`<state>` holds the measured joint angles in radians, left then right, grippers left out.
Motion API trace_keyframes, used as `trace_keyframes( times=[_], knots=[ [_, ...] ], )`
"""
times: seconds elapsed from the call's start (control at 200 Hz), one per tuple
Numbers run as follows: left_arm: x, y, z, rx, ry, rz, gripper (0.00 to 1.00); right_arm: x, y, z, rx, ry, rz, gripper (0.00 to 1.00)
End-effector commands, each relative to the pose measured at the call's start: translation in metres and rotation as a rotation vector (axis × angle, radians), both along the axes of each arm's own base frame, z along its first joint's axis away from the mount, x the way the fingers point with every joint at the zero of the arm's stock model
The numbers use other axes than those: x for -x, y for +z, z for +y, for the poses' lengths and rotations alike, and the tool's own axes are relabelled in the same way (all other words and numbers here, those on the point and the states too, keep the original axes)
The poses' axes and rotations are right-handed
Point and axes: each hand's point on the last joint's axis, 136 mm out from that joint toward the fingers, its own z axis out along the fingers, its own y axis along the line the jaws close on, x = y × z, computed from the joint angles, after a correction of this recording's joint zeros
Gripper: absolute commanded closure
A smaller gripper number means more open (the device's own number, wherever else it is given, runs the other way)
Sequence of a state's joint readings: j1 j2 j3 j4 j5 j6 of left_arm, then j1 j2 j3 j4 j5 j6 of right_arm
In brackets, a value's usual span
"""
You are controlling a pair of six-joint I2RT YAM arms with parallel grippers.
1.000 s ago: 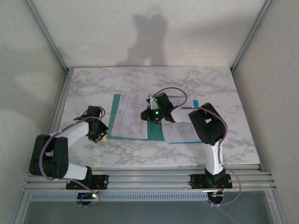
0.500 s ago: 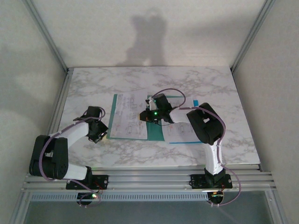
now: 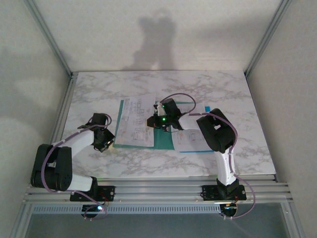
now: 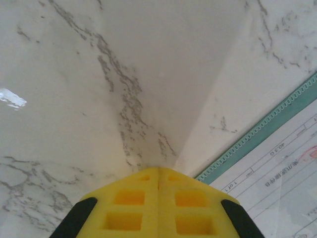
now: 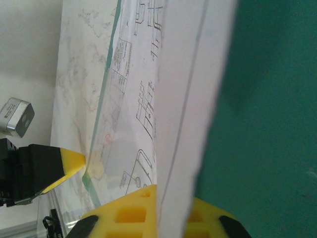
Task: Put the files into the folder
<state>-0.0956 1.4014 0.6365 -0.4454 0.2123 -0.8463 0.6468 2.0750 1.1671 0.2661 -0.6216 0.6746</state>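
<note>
R tool (image 5: 157,194) clamped on a file (image 5: 185,99) over folder (image 5: 267,124); L tool (image 4: 158,172) clenched empty at folder edge

Black-and-white arms (image 3: 81,138), yellow left claw (image 4: 158,171)

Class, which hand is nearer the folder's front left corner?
Left. The left hand sits at that corner of the folder; the right hand pinches a sheet farther in, over the folder's middle.

fixed camera high behind, looking down on table (image 3: 198,84), wrist cameras close-up, both apparently sharing folder (image 4: 257,132) edge
</note>
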Motion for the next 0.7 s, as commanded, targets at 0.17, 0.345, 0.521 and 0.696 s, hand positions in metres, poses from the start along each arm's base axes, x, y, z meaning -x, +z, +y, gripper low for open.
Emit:
trace_keyframes(
  times=[0.17, 0.345, 0.521, 0.696],
  knots=[
    [0.010, -0.014, -0.034, 0.135, -0.067, 0.041, 1.00, 0.008, -0.002, 0.015, -0.019, 0.049, 0.010, 1.00],
    [0.008, -0.013, -0.036, 0.137, -0.069, 0.036, 1.00, 0.015, -0.004, 0.017, -0.001, 0.096, 0.007, 1.00],
    [0.005, -0.013, -0.037, 0.136, -0.072, 0.035, 1.00, 0.019, -0.005, 0.015, 0.034, 0.137, 0.003, 1.00],
    [0.001, -0.014, -0.040, 0.139, -0.076, 0.032, 1.00, 0.018, -0.001, 0.015, 0.057, 0.159, -0.001, 1.00]
  ],
)
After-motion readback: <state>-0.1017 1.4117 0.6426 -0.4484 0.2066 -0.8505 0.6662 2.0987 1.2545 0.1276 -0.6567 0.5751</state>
